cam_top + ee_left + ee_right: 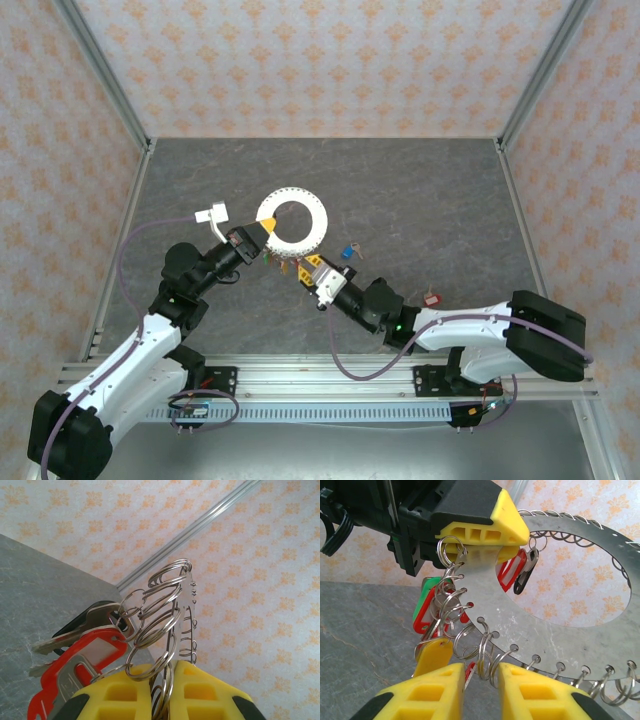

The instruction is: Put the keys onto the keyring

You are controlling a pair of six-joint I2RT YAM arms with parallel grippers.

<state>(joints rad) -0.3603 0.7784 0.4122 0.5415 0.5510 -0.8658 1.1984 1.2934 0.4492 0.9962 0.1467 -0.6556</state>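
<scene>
The keyring is a flat grey disc with a big hole and split rings along its rim, held up above the table. My left gripper is shut on its left edge, the yellow fingers clamping the plate edge-on. Keys with red tags hang beside them. My right gripper sits under the ring's lower rim, jaws open, with split rings dangling in the gap. A yellow-tagged key hangs at its left finger, beside red- and green-tagged keys.
A blue-tagged key lies on the grey table just right of the right gripper. A red-tagged key lies by the right arm. A white cable bracket sits on the left gripper. Patterned walls enclose the table.
</scene>
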